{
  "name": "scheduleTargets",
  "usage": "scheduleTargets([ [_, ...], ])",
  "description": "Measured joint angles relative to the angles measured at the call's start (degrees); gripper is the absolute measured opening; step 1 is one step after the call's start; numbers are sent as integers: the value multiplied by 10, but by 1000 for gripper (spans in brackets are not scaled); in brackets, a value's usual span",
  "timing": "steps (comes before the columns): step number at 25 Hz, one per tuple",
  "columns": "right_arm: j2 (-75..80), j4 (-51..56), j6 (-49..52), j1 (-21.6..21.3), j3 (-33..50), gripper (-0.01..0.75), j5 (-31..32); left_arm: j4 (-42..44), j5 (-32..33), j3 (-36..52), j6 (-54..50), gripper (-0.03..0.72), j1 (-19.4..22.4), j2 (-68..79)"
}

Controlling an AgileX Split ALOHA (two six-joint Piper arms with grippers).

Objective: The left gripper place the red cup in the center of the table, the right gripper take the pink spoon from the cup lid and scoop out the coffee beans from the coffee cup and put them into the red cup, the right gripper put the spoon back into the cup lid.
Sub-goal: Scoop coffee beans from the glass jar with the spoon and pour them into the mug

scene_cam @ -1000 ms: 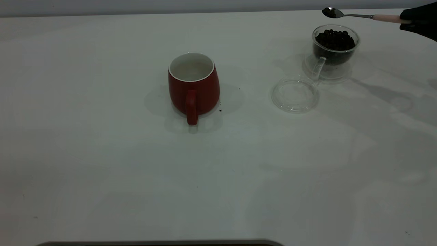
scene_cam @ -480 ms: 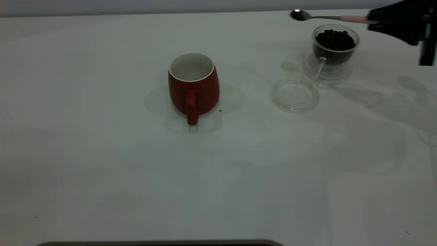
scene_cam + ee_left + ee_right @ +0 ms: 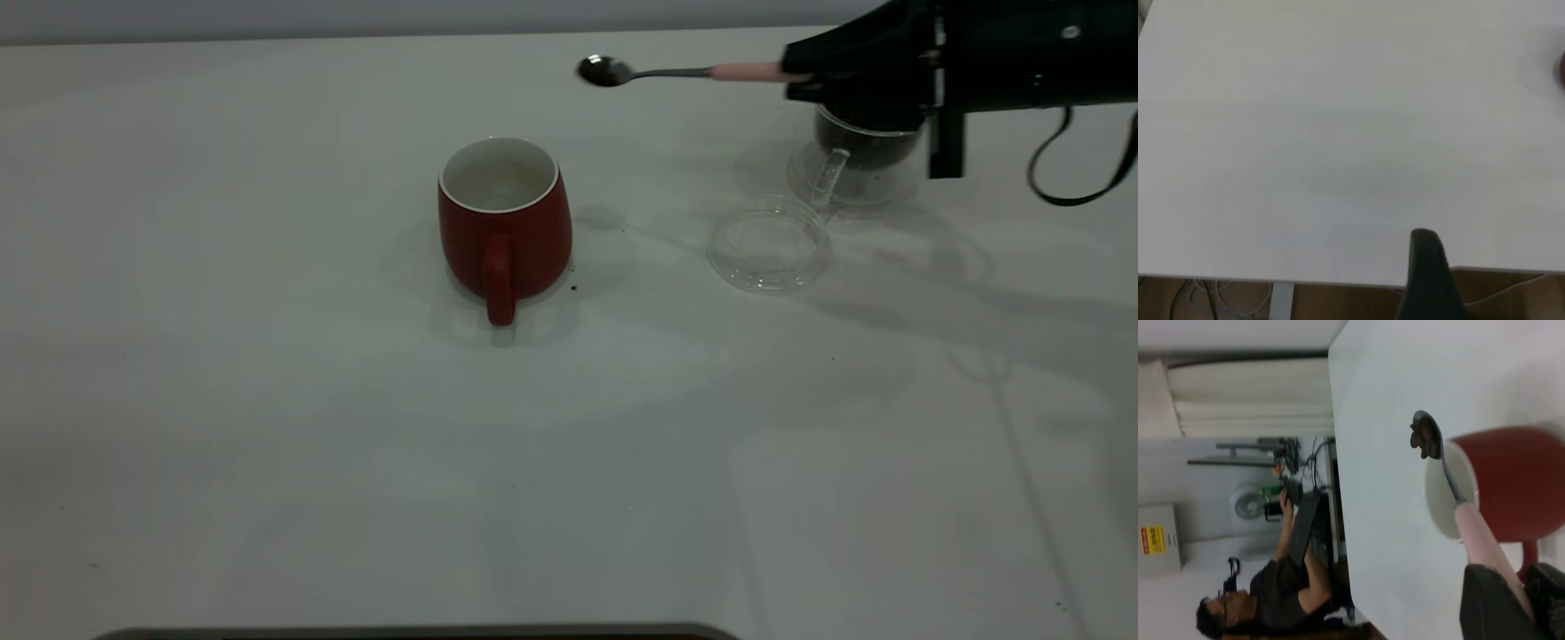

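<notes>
The red cup (image 3: 504,222) stands upright mid-table, handle toward the camera, inside white. My right gripper (image 3: 800,76) is shut on the pink spoon's handle (image 3: 747,73) and holds it level in the air. The spoon's bowl (image 3: 605,71) hangs up and to the right of the red cup's rim. In the right wrist view the bowl carries coffee beans (image 3: 1425,440) just beyond the red cup (image 3: 1511,487). The coffee cup (image 3: 853,164) stands at the far right, its top hidden by the gripper. The empty cup lid (image 3: 769,244) lies in front of it.
The white table (image 3: 267,400) stretches left and forward of the red cup. The right arm's black cable (image 3: 1080,191) hangs at the far right. My left gripper (image 3: 1428,267) sits parked over the table's edge, out of the exterior view.
My right gripper has moved left with the spoon, from above the coffee cup toward the red cup. The arm now covers the coffee cup's top.
</notes>
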Motion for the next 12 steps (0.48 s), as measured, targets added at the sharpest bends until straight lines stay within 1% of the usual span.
scheduleTargets([
  [5,0,8,-4,34,0,106,0,0,0,0,0,569,0,0],
  [12,0,9,-6,58,0,106,0,0,0,0,0,569,0,0],
])
